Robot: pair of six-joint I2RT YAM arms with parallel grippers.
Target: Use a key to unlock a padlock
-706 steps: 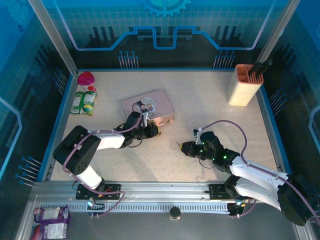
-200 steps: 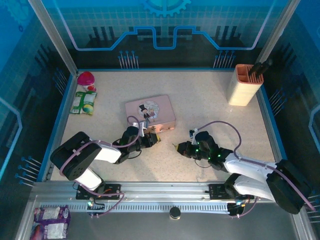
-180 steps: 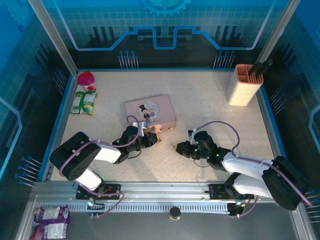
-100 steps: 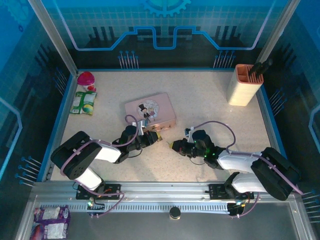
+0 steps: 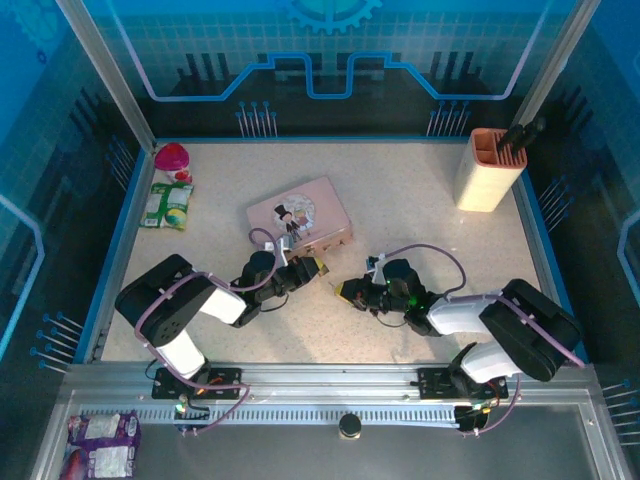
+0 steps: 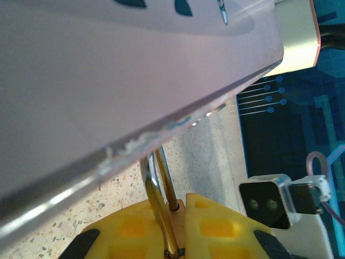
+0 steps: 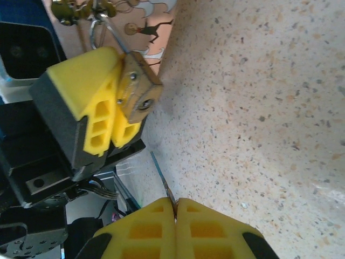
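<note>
Since the earliest frame the right fingers (image 7: 180,209) have slid leftward across the surface (image 7: 259,108) toward the left fingers (image 7: 91,102), and the pink tin (image 5: 300,213) has turned a little. The right fingers are pressed together on the key (image 7: 161,178). Its thin blade juts out toward the padlock (image 7: 137,94) but stops short of the keyhole face. The left fingers clamp the padlock's brass body, with the keyhole end turned to the key and the silvery shackle pointing back at the tin's edge. Both pairs of fingers sit low over the surface, just in front of the tin.
</note>
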